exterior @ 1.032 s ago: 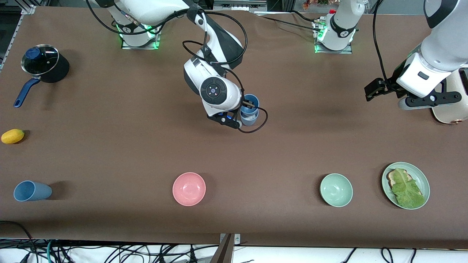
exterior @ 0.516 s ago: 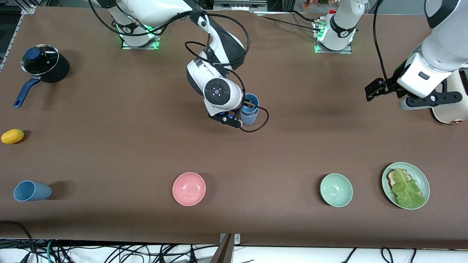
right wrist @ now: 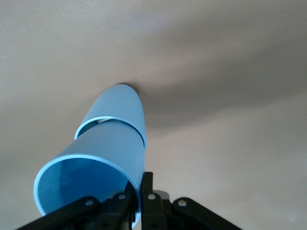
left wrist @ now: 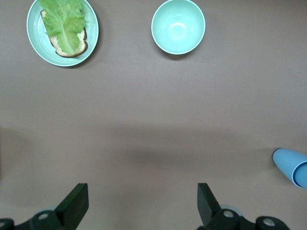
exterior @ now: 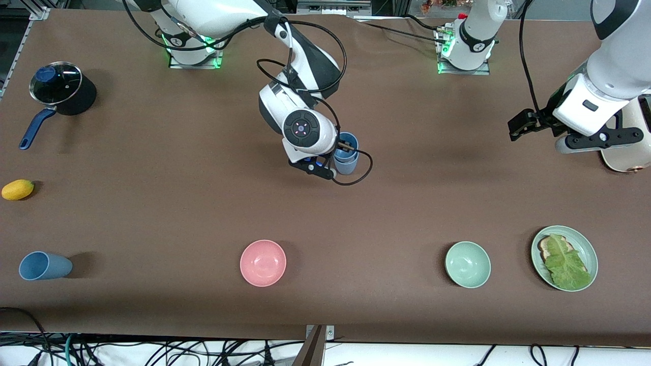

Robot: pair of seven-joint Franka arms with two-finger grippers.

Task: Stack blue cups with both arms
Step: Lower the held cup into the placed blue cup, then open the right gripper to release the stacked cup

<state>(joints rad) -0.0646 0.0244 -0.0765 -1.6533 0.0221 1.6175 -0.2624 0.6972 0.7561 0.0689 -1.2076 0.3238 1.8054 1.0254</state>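
My right gripper [exterior: 342,148] is shut on the rim of a plain blue cup [exterior: 348,142] at the middle of the table. That cup sits nested in a second blue cup [exterior: 347,165] that stands on the table. In the right wrist view the fingers [right wrist: 146,189] pinch the held cup's [right wrist: 96,165] wall, and the lower cup [right wrist: 120,103] shows below it. A third blue cup [exterior: 45,265] lies on its side at the right arm's end, near the front camera. My left gripper [exterior: 600,138] waits open and empty over the left arm's end; its wrist view [left wrist: 142,206] catches the stack [left wrist: 292,167].
A pink bowl [exterior: 263,263], a pale green bowl [exterior: 468,264] and a green plate [exterior: 585,244] with lettuce on bread line the front. A lidded black pot [exterior: 61,89] and a yellow fruit [exterior: 18,189] lie at the right arm's end. A cream appliance [exterior: 630,152] stands under the left arm.
My right gripper has sunk slightly with the held cup, which now sits deeper in the lower cup. The left arm has not moved.
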